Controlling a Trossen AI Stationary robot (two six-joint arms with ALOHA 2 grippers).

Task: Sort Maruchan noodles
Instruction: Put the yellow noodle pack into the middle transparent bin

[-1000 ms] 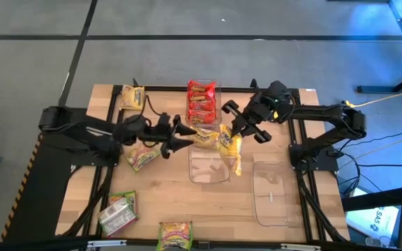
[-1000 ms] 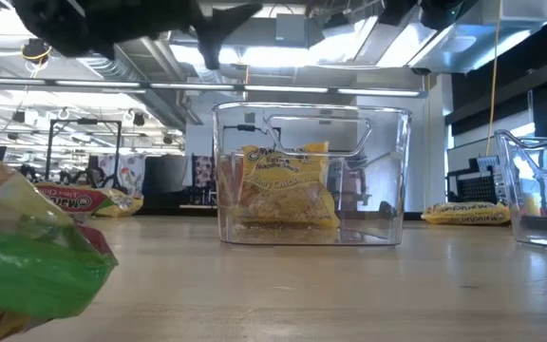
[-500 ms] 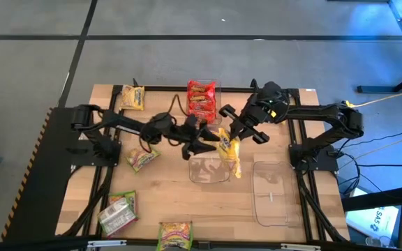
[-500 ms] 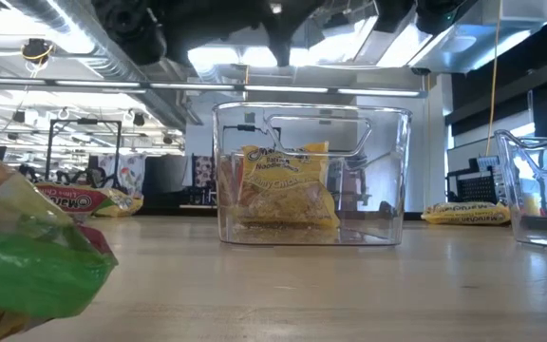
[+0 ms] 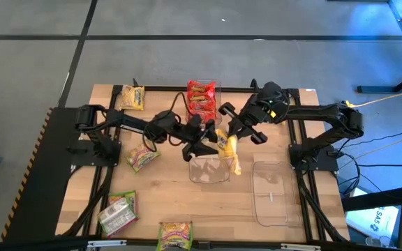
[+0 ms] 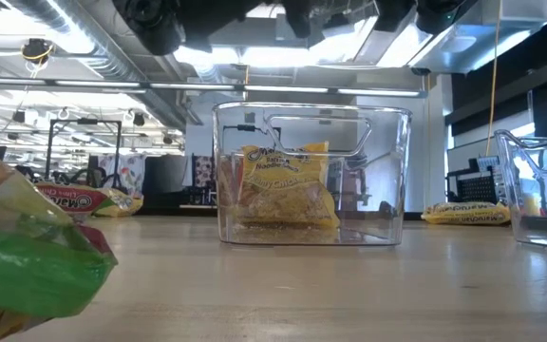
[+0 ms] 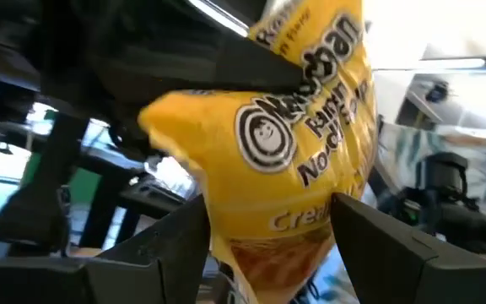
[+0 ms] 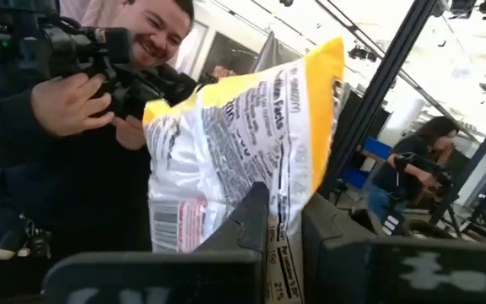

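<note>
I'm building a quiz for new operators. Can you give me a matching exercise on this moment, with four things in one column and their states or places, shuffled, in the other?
Column one:
1. hanging yellow packet
2. red packets
3. right-hand clear bin
4. left gripper

Column two:
A. stacked at the far edge of the table
B. open, fingers either side of the yellow packet
C. pinched by the right gripper
D. holds no packet

Pairs: 1-C, 2-A, 3-D, 4-B
</note>
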